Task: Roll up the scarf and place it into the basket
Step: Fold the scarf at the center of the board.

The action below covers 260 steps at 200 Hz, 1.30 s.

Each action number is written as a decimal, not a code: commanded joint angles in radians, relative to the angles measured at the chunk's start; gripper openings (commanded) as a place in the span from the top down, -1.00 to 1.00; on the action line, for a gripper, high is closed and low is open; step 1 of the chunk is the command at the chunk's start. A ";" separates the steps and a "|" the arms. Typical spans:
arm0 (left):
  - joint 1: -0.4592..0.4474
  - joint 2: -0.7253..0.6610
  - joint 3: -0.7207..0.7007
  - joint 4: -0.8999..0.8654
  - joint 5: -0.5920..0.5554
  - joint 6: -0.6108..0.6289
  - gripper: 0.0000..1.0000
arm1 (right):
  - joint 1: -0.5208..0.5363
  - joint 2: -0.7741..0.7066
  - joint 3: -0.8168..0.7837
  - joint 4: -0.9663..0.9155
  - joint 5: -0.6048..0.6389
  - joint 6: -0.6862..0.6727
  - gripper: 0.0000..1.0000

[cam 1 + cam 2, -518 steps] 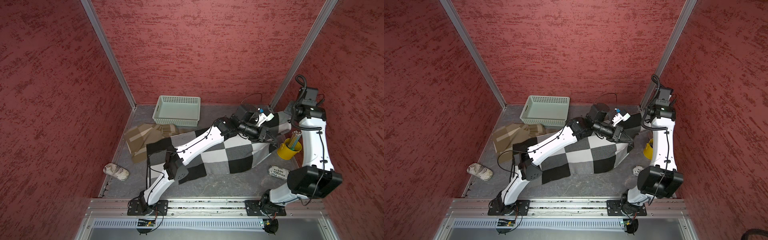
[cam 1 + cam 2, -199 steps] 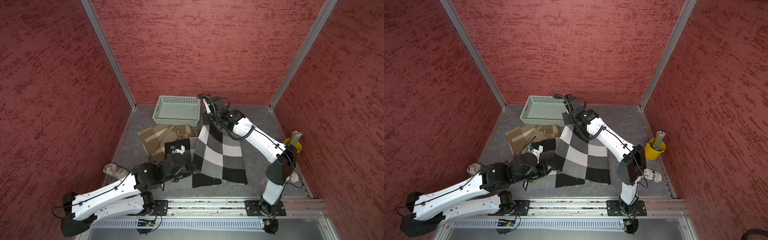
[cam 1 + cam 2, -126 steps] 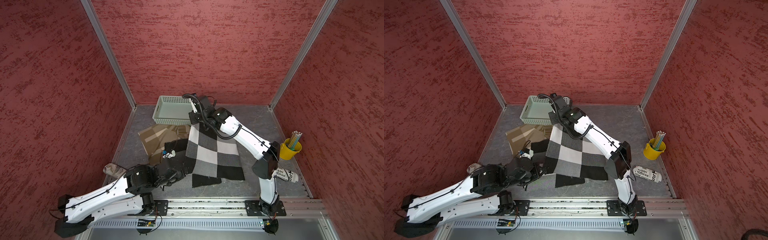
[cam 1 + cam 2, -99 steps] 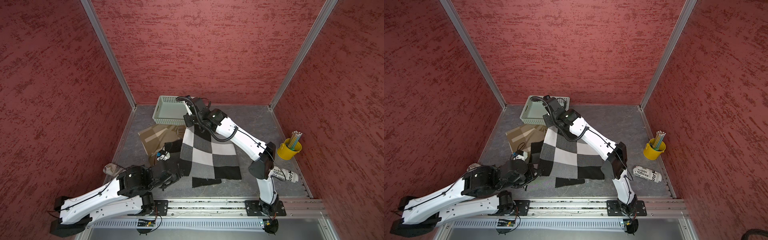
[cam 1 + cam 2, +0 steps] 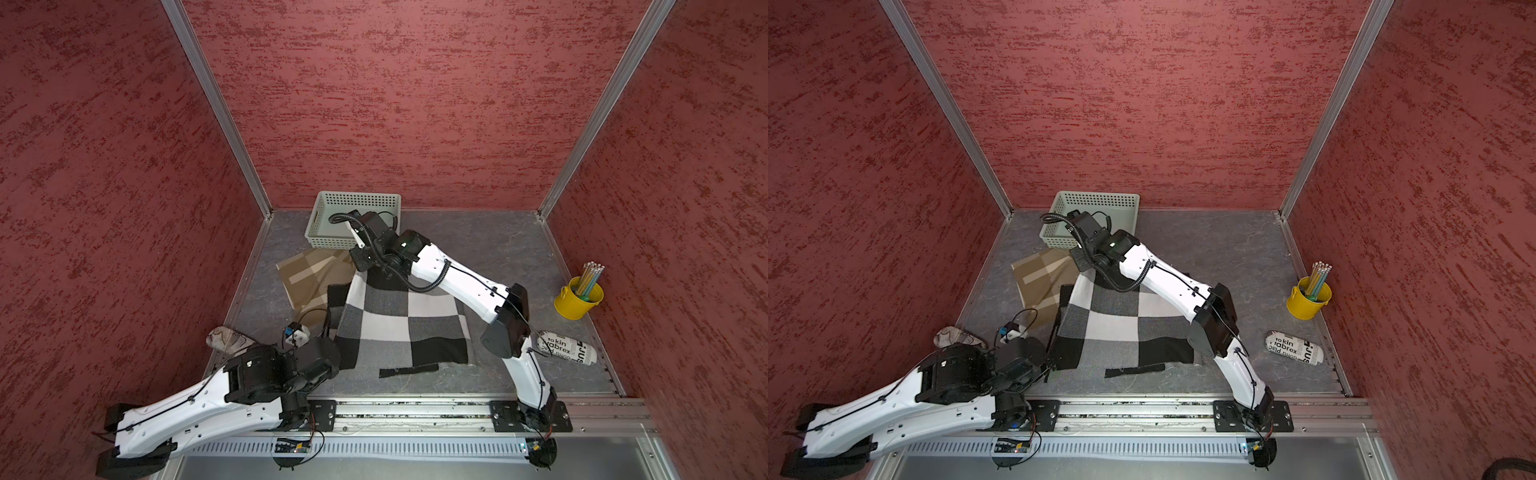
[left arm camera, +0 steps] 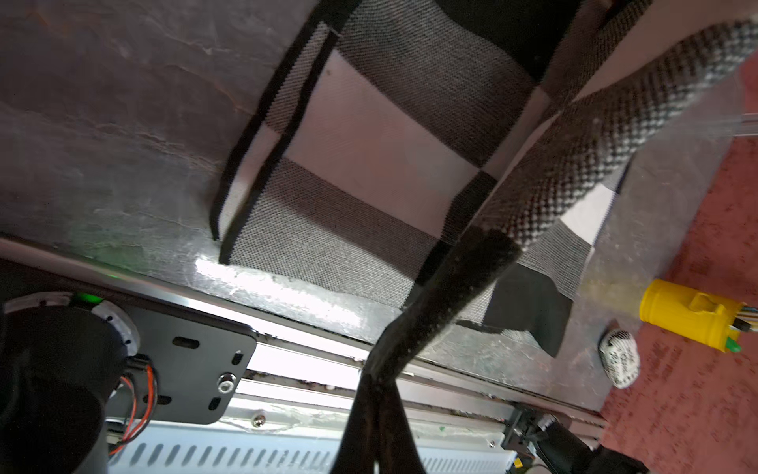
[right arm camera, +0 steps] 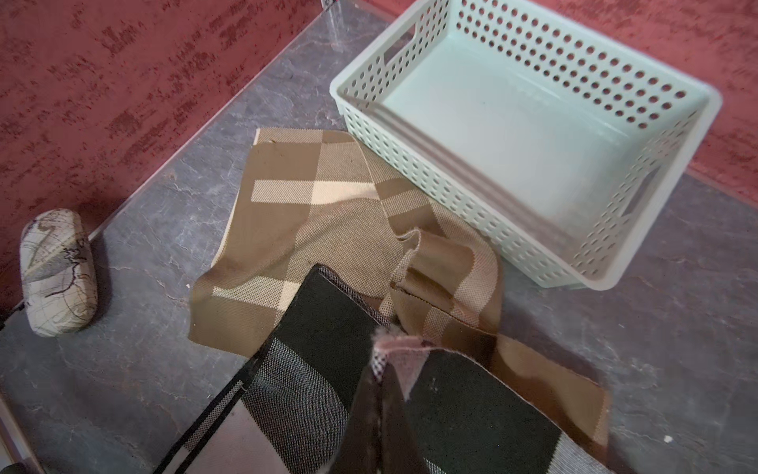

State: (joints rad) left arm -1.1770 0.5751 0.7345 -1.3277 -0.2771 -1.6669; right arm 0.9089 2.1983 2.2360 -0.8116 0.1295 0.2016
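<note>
The black, grey and white checked scarf (image 5: 399, 320) (image 5: 1121, 328) lies spread mid-floor, its far end lifted. My right gripper (image 5: 368, 269) (image 5: 1088, 269) is shut on that far corner (image 7: 379, 369), just in front of the basket. My left gripper (image 5: 337, 360) (image 5: 1050, 365) is shut on the scarf's near left edge, which runs taut from the closed jaws (image 6: 379, 381). The pale mint basket (image 5: 328, 241) (image 5: 1054, 241) (image 7: 447, 172) stands empty against the back wall. The scarf (image 6: 369, 135) is folded over along one side.
A brown checked cloth (image 5: 311, 274) (image 7: 328, 230) lies left of the scarf, partly under it and touching the basket. A patterned case (image 5: 224, 338) (image 7: 57, 271) sits by the left wall. A yellow pencil bucket (image 5: 579, 297) and a printed white pouch (image 5: 565, 351) are at the right.
Both arms have carried the scarf leftward. The right gripper has swung with its corner towards the basket's front; the left arm has drawn back towards the front rail, still holding its edge.
</note>
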 commanded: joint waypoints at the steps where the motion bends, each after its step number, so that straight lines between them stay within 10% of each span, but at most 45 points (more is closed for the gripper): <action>1: 0.007 -0.010 -0.032 -0.022 -0.068 -0.066 1.00 | 0.003 0.041 0.037 0.063 -0.024 0.028 1.00; 158: 0.281 0.014 -0.283 0.208 -0.043 0.038 0.98 | 0.028 0.223 -0.102 0.445 -0.175 0.108 1.00; 223: 0.387 0.092 -0.335 0.228 0.027 0.056 0.45 | 0.027 0.314 -0.081 0.503 -0.180 0.129 0.70; 260: 0.437 0.056 -0.222 0.159 -0.024 0.157 -0.37 | 0.027 0.391 0.064 0.437 -0.240 0.149 0.14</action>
State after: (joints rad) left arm -0.7784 0.6559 0.4316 -1.0752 -0.2691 -1.5948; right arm 0.9314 2.5496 2.2002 -0.3534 -0.0593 0.3298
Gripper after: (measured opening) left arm 0.588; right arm 0.367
